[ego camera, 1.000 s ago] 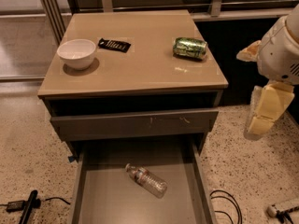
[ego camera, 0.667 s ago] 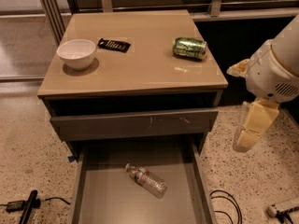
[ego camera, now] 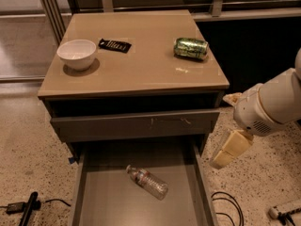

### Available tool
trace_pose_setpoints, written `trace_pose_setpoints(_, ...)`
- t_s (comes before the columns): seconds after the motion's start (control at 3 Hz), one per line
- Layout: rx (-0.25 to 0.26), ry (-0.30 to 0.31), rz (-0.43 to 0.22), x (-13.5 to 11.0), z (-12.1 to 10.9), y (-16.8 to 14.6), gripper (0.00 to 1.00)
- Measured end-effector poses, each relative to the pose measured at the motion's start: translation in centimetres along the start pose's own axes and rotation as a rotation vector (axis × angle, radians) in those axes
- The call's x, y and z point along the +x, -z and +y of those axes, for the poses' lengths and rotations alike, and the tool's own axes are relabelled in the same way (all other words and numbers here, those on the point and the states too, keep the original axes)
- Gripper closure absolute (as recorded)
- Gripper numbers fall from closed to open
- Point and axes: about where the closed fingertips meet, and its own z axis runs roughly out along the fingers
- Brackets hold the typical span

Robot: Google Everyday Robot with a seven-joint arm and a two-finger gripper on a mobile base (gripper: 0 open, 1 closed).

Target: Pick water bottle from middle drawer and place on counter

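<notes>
The water bottle (ego camera: 147, 182) lies on its side on the flat grey floor of the open middle drawer (ego camera: 101, 199), cap toward the upper left. The tan counter (ego camera: 141, 65) tops the cabinet. My gripper (ego camera: 229, 149) hangs at the right of the cabinet, just outside the drawer's right wall, above floor level and to the right of the bottle. It holds nothing.
On the counter stand a white bowl (ego camera: 77, 54), a black flat packet (ego camera: 114, 45) and a green can (ego camera: 191, 48) on its side. A closed drawer front with pale scratches (ego camera: 136, 125) sits above the open drawer. Cables (ego camera: 228, 206) and a black tool (ego camera: 27, 208) lie on the speckled floor.
My arm and gripper have moved left and down, from beside the counter's right edge toward the open drawer's right side. The bottle has not moved.
</notes>
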Motion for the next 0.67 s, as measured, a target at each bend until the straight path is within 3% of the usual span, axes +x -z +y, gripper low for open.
trace_pose_setpoints(0.33,0.039,-0.020,-0.028,-0.16,-0.82,-0.45,0.00)
trace_pose_setpoints(0.67,0.036,-0.018,-0.034,-0.36,-0.52,-0.71,0.00)
